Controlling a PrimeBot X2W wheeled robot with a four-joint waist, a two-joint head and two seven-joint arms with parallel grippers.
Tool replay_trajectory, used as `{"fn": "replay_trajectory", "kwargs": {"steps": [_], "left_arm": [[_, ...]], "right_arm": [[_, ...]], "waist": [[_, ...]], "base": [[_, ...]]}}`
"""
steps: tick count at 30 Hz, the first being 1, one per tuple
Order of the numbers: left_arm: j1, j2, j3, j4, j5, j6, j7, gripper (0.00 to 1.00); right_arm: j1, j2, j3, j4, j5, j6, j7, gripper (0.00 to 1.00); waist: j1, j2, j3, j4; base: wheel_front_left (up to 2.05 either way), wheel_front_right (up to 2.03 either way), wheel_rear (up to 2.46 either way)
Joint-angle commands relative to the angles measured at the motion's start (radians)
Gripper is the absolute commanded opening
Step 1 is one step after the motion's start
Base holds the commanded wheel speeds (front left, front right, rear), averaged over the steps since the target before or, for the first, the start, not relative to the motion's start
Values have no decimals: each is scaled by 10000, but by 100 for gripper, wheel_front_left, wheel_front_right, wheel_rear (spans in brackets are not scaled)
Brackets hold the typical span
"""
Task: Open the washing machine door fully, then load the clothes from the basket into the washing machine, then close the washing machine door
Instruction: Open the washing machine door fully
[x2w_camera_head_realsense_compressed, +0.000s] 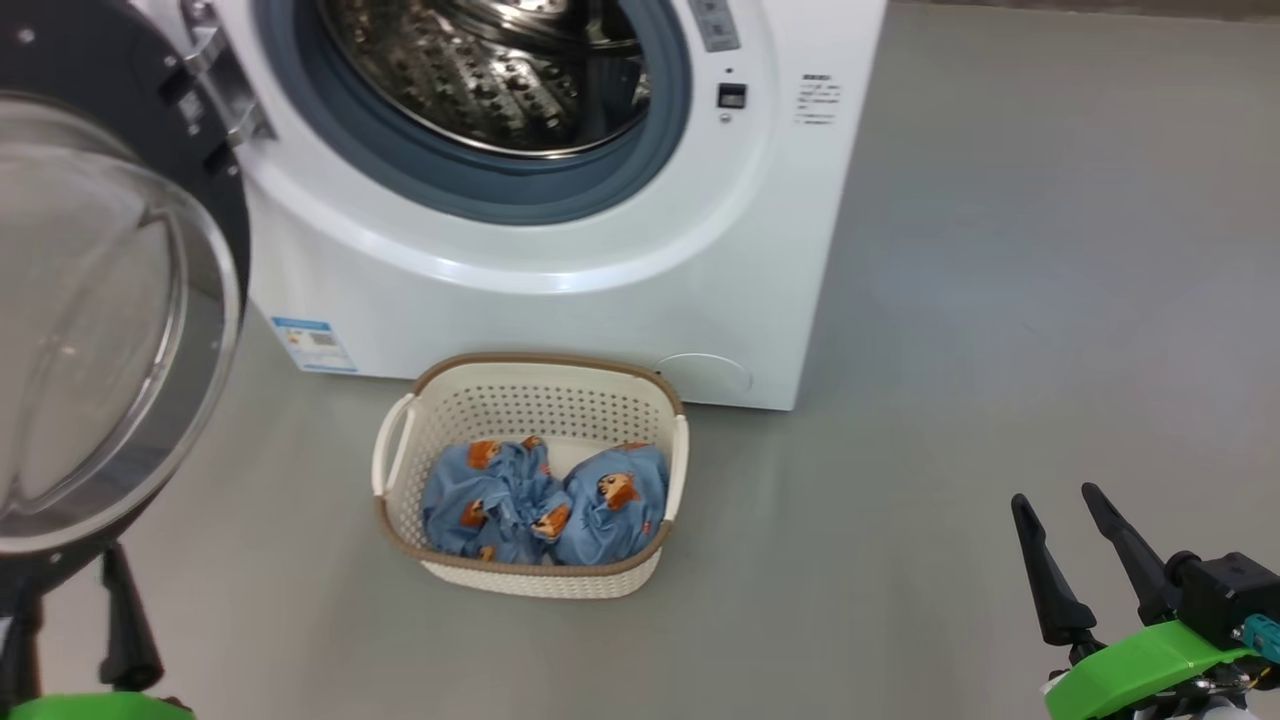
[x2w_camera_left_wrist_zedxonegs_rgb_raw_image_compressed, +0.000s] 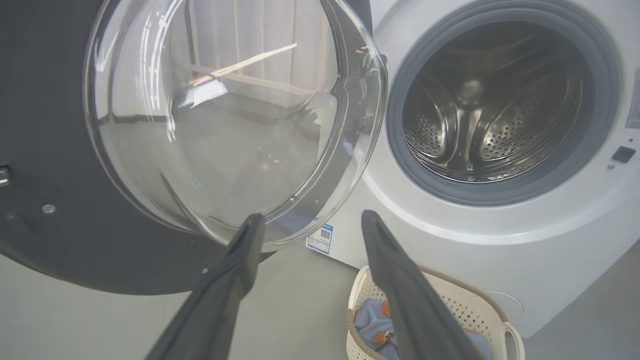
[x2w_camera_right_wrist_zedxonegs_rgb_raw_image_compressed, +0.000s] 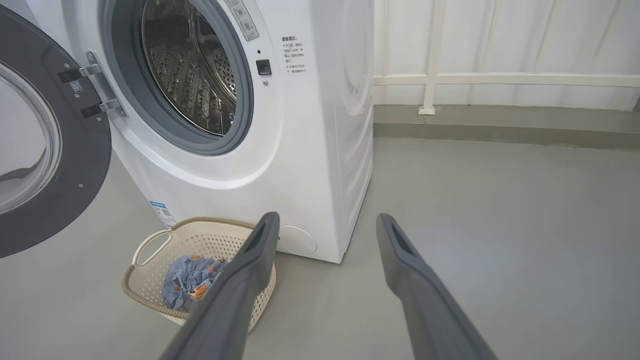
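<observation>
Both the left gripper and the right gripper are held spread and empty. The washing machine door is swung wide. The clothes, bunched in the basket before the washing machine, are best pinched deep at a fold, so a bundle is lifted whole.

Bright, even, diffuse light; faint soft shadows on floor beside washing machine and basket. Window reflections glare on washing machine door glass; drum glints. Wrist views bow mildly at edges; focus sharp.
</observation>
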Motion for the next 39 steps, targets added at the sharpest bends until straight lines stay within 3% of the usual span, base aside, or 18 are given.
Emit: {"fn": "replay_trajectory", "kwargs": {"steps": [1,13,26,39], "left_arm": [[-61,374,200,-290,-44,-15,-55,100],[17,761,-1522,-241,-586,-15,-55,100],[6,878,-2016,-455,-596,-15,-55,100],[-31,886,-2197,-638,-823,-15,-55,100]], "right_arm": [[1,-87,155,-238,79,16,-120,100],[68,-71,67,-300,80,16,-120,100],[-1,24,-40,-362,97,16,-120,100],[-69,100,-135,-377,43,16,-120,100]], "waist": [[0,0,-54,-257],[0,0,-123,-1532],[0,0,81,-2508],[0,0,131,-2704]], "base": [[0,0,0],[0,0,0],[0,0,0],[0,0,0]]}}
